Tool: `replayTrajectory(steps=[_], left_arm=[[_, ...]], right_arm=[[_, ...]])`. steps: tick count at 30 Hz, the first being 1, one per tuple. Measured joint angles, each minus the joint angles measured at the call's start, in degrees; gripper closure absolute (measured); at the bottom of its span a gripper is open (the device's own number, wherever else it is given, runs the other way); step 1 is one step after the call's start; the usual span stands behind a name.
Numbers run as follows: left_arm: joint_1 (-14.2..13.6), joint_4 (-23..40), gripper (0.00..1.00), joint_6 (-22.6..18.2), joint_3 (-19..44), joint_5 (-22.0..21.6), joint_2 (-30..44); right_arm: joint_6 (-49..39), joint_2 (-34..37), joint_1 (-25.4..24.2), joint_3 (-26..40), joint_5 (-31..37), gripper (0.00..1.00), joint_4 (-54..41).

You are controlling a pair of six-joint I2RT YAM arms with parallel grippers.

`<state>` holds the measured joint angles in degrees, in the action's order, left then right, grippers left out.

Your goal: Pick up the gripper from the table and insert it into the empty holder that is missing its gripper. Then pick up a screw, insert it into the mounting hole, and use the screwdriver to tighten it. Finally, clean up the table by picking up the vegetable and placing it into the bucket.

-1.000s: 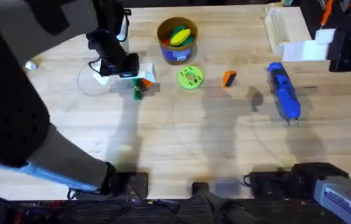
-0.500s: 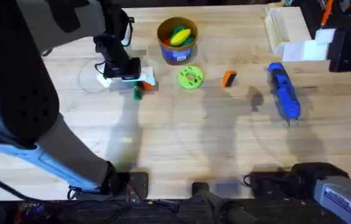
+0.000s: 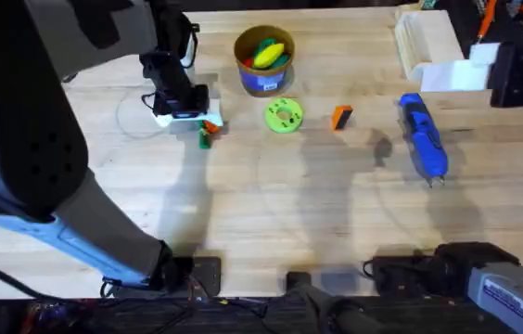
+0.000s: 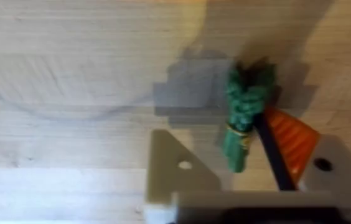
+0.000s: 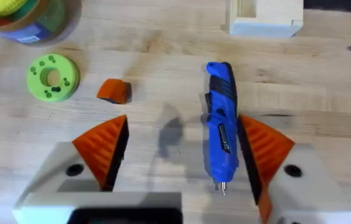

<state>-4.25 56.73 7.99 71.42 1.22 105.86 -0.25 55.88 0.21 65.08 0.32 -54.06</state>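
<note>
- Left pincer is wide, low over the table, holding nothing.
- Vegetable lies on the wood between the fingers, against the orange pad, far from the bare white finger.
- Best to centre it first by shifting toward 3 o'clock in the overhead view, then close across its stalk.
- Bucket waits at 1 o'clock from the vegetable.

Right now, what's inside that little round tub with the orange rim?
The bucket holds toy pieces: a yellow one lies on top, with green and a bit of red beside it. Whatever lies under them, and the tub's bottom, is covered.
</note>
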Motion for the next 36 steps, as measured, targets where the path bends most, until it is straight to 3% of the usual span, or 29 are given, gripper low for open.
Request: replayTrajectory(steps=[4,5,6,27,36], left_arm=[[0.0,0.02,0.876,-0.07,0.0,-0.18,0.0],[0.0,0.02,0.967,-0.24,0.0,-0.21,0.0],[0.0,0.04,0.988,-0.2,0.0,-0.2,0.0],[0.0,-0.66,0.992,-0.22,0.0,-0.2,-0.35],[0.0,2.55,0.992,-0.31,2.67,-0.21,-11.97]], right_arm=[[0.0,0.0,0.0,0.0,0.0,0.007,0.0],[0.0,0.0,0.0,0.0,0.0,0.007,0.0],[0.0,0.0,0.0,0.0,0.0,0.008,0.0],[0.0,0.0,0.0,0.0,0.0,0.007,0.0],[0.0,0.0,0.0,0.0,0.0,0.008,0.0]])
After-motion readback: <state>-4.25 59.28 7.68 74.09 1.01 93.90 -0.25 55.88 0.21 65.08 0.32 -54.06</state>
